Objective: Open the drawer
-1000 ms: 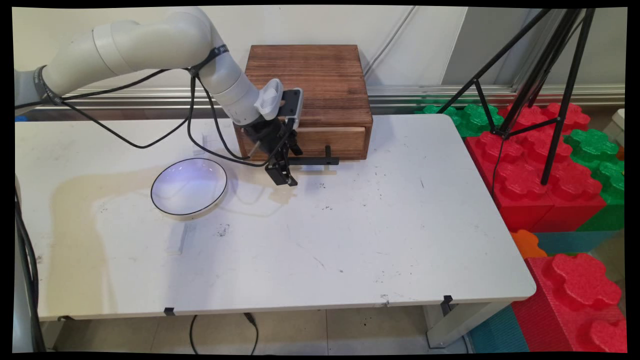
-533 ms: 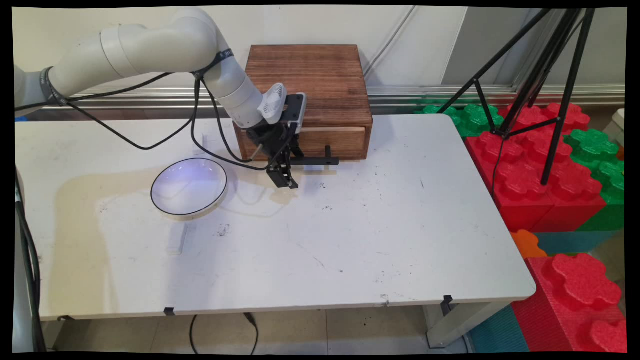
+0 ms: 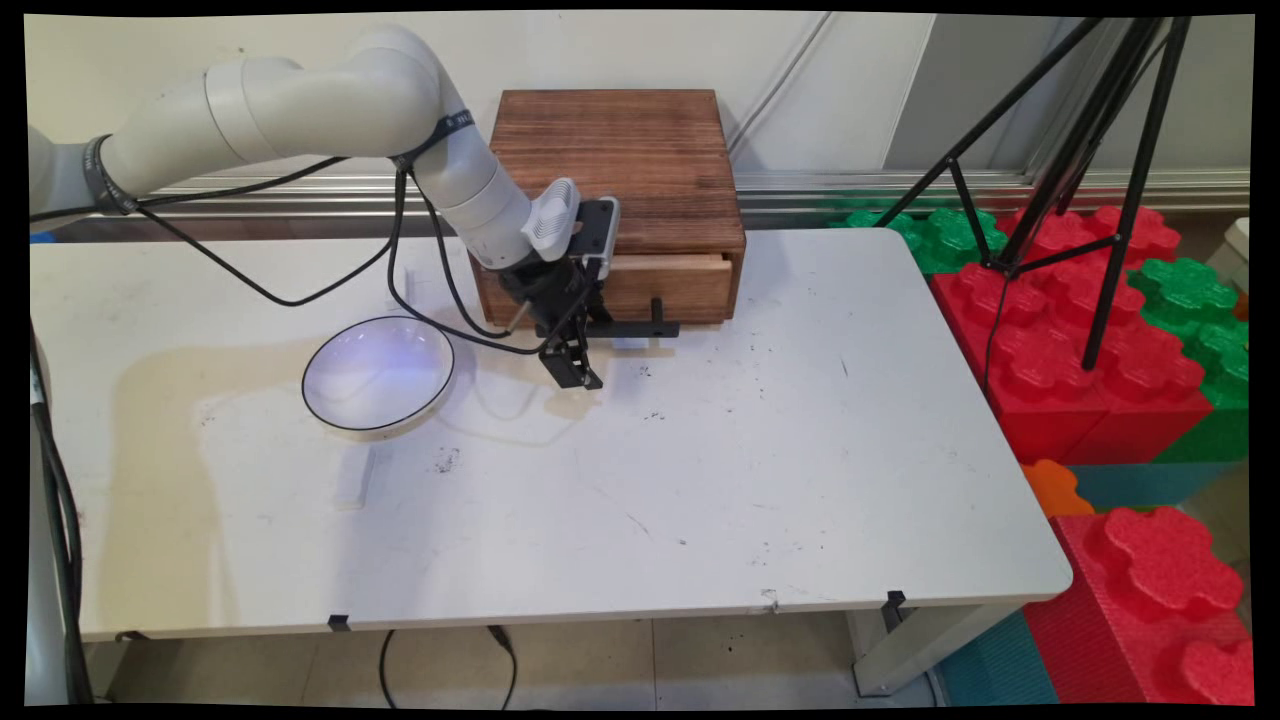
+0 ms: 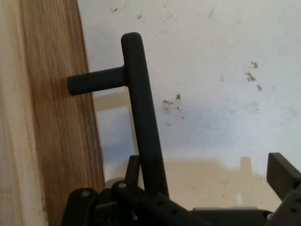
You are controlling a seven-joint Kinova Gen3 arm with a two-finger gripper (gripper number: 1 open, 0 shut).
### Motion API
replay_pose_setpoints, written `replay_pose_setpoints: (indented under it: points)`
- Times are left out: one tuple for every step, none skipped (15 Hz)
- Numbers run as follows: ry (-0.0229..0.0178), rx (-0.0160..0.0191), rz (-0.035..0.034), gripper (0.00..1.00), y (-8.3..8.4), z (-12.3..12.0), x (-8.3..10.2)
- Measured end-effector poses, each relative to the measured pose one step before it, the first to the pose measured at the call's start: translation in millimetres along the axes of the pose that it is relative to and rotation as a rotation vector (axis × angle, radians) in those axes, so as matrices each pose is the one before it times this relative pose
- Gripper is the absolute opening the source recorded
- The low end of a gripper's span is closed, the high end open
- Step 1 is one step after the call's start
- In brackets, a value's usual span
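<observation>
Gripper (image 3: pixel 578 372): low at front of wooden box (image 3: pixel 620 150), fingers spread wide, nothing clamped. Black handle (image 4: pixel 141 108): bar runs between fingers (close against one, other well clear), just before box's drawer front (image 3: pixel 680 282). Drawer front: looks slightly proud of box. White plate (image 3: pixel 304 388): on table (image 3: pixel 700 480), picture-left of box, near gripper, apart.
</observation>
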Motion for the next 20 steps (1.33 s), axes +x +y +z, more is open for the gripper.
replay_pose_setpoints:
  points:
    - [0.00127,-0.00127,-0.00113,1.00,2.39,0.12,0.71]
    - [0.00142,-0.00062,-0.00097,1.00,1.84,-0.07,0.74]
    - [0.00188,-0.00158,-0.00095,1.00,2.68,0.10,1.29]
    - [0.00261,-0.00107,-0.00317,1.00,3.62,-0.24,1.10]
    - [0.00237,-0.00045,-0.00370,1.00,3.93,-0.47,0.69]
    - [0.00229,-0.00089,-0.00205,1.00,3.37,-0.16,1.16]
    - [0.00156,-0.00066,-0.00142,1.00,2.48,-0.12,0.69]
    - [0.00198,-0.00068,-0.00275,1.00,3.65,-0.31,0.75]
    - [0.00106,-0.00076,-0.00123,1.00,2.59,-0.16,0.59]
    - [0.00177,-0.00131,-0.00189,1.00,3.67,-0.10,1.03]
    - [0.00077,-0.00040,-0.00174,1.00,2.58,-0.14,0.39]
    - [0.00028,-0.00052,-0.00274,1.00,3.81,-0.23,0.35]
    - [0.00069,-0.00055,-0.00369,1.00,4.40,-0.18,0.35]
    - [0.00078,-0.00080,-0.00280,1.00,4.34,-0.07,0.45]
    - [0.00082,-0.00076,-0.00193,1.00,3.64,-0.03,0.42]
    - [0.00070,-0.00074,-0.00127,1.00,2.47,-0.02,0.28]
    - [0.00102,-0.00149,-0.00152,1.00,3.71,0.02,0.39]
    - [0.00040,-0.00119,-0.00108,1.00,2.59,0.05,0.24]
    - [0.00066,-0.00177,-0.00195,1.00,3.72,0.14,0.37]
    - [0.00151,-0.00121,-0.00200,1.00,2.48,0.03,0.37]
